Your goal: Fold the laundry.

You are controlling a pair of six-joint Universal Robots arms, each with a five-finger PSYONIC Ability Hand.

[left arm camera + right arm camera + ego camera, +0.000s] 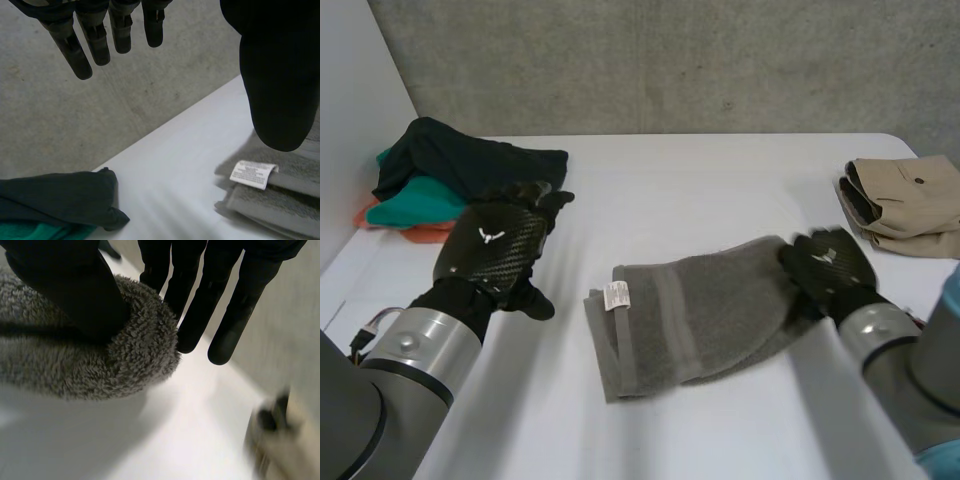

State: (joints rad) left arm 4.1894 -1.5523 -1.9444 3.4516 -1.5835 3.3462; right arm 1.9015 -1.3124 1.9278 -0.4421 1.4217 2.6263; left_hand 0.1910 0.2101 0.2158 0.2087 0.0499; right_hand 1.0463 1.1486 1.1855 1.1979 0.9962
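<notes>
White tabletop (720, 190), bare on the near side. Closest to us, our two arms come in from either side.

Left hand (495, 245): hovers above the tabletop, beside the towel's left end and apart from it. Its fingers (95, 40) hang straight and a little spread, with the thumb wide of them and nothing held between.

Right hand (830, 265): at the right end of the grey towel (700, 310). In its wrist view the thumb presses down into the nap, and the straight fingers (227, 315) run along the far side of the rolled edge. We read this as a pinch on that end.

Towel: lies mid-tabletop between the hands. It looks doubled over, with layers showing at the left edge by a white label (617, 296).

Step in hand, as we judge it: another fold of this towel, with the right end to go over toward the label end.

Next move calls for:
- raising the pinched end cleanly so the rest does not drag;
- bringing the left hand down to pin the label end;
- laying edge on edge.

Farther off: a heap of clothes (450, 165) in dark, teal and orange at the far left, and a folded beige garment (910, 205) at the far right. Both are well apart from the towel. Beyond them is a grey wall (670, 60).
</notes>
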